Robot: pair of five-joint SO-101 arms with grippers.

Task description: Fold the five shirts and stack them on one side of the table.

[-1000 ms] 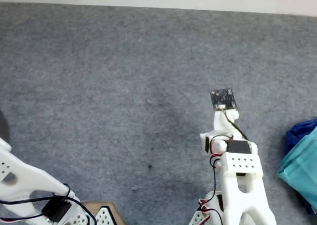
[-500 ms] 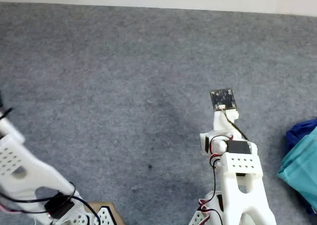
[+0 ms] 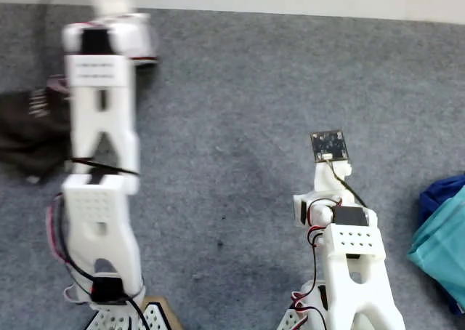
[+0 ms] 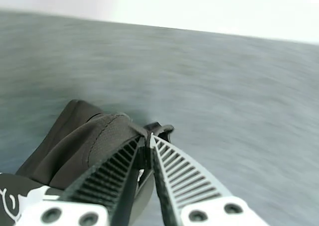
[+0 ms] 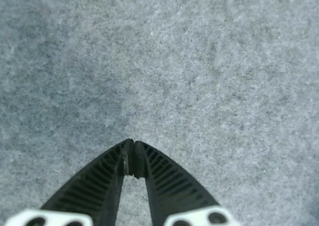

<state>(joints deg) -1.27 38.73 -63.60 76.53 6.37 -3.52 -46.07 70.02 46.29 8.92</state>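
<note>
- While your left arm [image 3: 98, 126] stretches to the high view's upper left, the crumpled dark brown fabric shirt [image 3: 29, 130] is at the left edge and the teal and blue cloths [image 3: 442, 235] are at the right edge.
- Left wrist view: your left gripper [image 4: 149, 139] is clamped on a fold of the shirt; I swing it high and fast toward mid-table.
- Right wrist view: your right gripper [image 5: 133, 145], tips together on nothing, hangs over the grey felt table [image 5: 224, 61].

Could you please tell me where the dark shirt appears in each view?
High view: dark shirt at the left edge, beside the left arm.
Left wrist view: dark shirt pinched in the left gripper, grey mat behind.
Right wrist view: right gripper shut over the mat.
Shared landmark: the grey mat.
</note>
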